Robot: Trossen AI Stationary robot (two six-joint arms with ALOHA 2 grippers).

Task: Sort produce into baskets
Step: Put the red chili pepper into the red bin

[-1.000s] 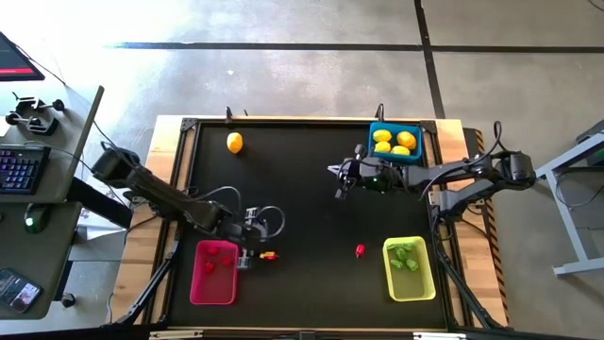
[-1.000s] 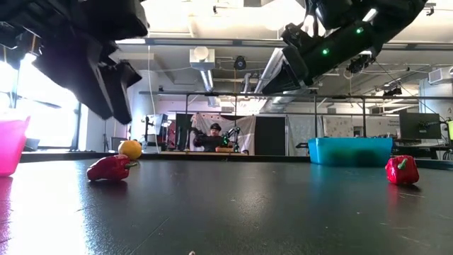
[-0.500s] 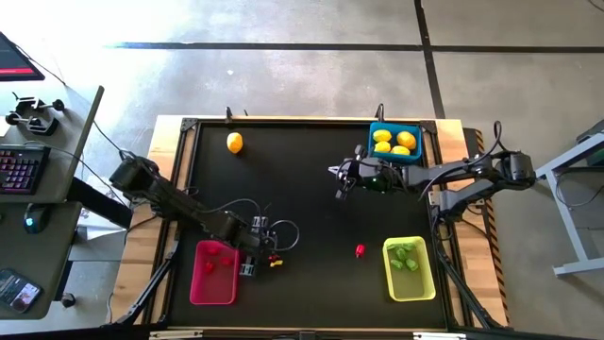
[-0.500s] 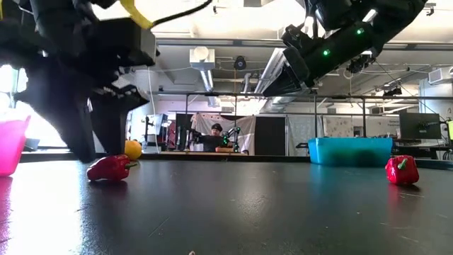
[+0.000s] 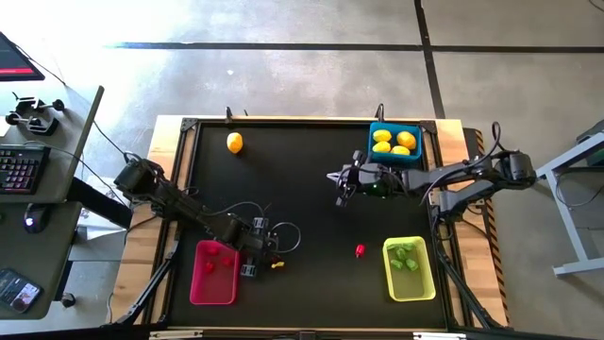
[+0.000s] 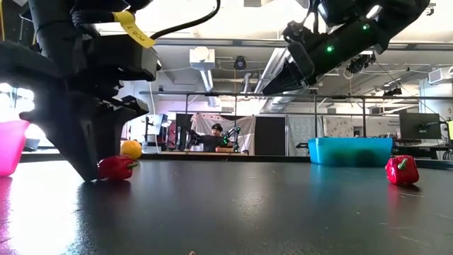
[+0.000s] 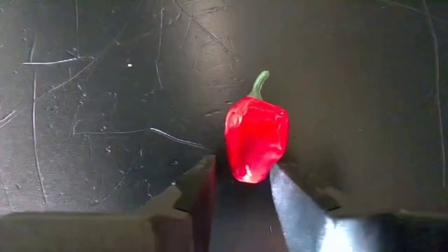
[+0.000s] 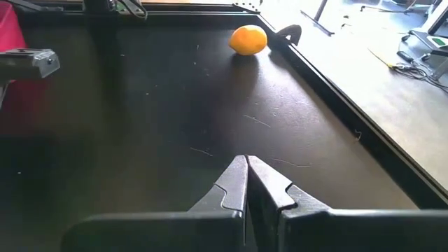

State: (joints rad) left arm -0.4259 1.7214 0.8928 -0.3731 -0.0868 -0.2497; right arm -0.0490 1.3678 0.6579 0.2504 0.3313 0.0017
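Closing in: left claw (image 7: 241, 192) sits low on the table, fingers apart, straddling the pepper (image 7: 256, 138).
Pepper: between the fingertips, stem pointing away.
Advice: squeeze squarely on its sides, then lift.
Pink basket (image 5: 213, 274): just beside the claw.
Right claw (image 8: 246, 183): pinched together, empty, well apart.

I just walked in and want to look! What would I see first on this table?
First, the left gripper, low on the black table beside the pink basket, fingers open around a red pepper. Next, the blue basket of yellow lemons at the far right corner, the shut right gripper hovering nearby.
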